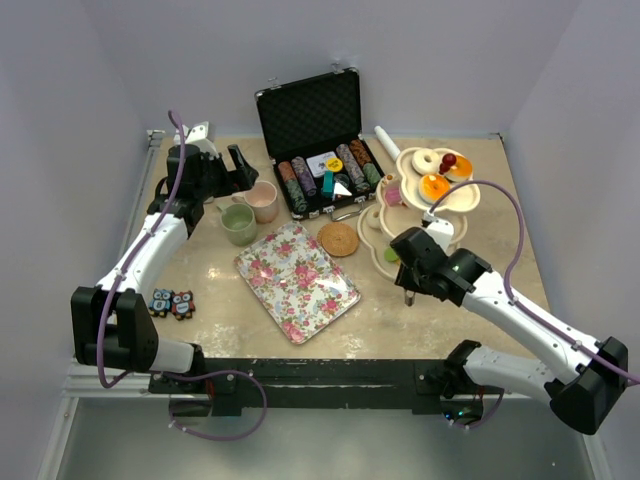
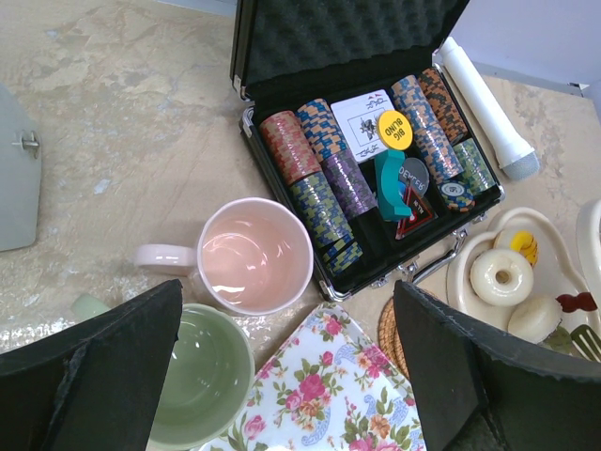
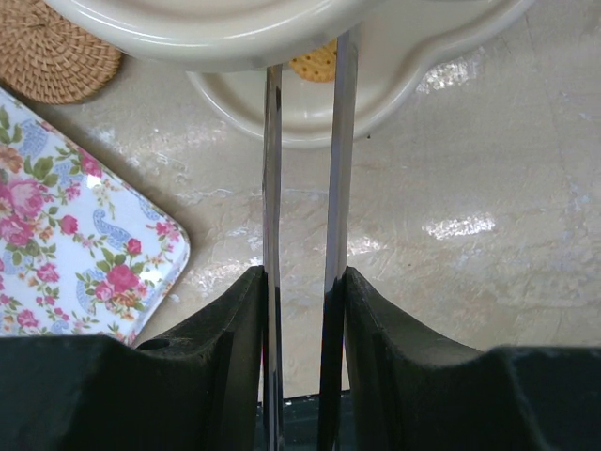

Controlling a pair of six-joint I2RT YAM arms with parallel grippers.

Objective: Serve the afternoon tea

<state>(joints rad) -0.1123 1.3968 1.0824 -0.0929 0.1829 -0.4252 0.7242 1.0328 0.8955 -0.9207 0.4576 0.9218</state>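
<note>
The cream three-tier stand (image 1: 470, 197) stands at the back right with a white donut (image 1: 425, 160) and orange cakes (image 1: 435, 187) on it. My right gripper (image 1: 409, 285) (image 3: 302, 282) is shut on metal tongs (image 3: 338, 141). Their two blades reach under a stand tier (image 3: 235, 33), tips hidden, towards a yellow biscuit (image 3: 315, 63) on the lower plate. The pink cup (image 1: 263, 200) (image 2: 255, 254) and green cup (image 1: 238, 224) (image 2: 192, 376) stand empty side by side at the left. My left gripper (image 1: 240, 165) (image 2: 287, 310) hangs open above them, holding nothing.
An open black case of poker chips (image 1: 320, 150) (image 2: 366, 160) stands at the back, with a white cylinder (image 2: 484, 94) beside it. The floral tray (image 1: 297, 280) (image 3: 66, 235) lies in the middle, a woven coaster (image 1: 339, 238) behind it. Two owl figures (image 1: 172, 302) sit near the left arm.
</note>
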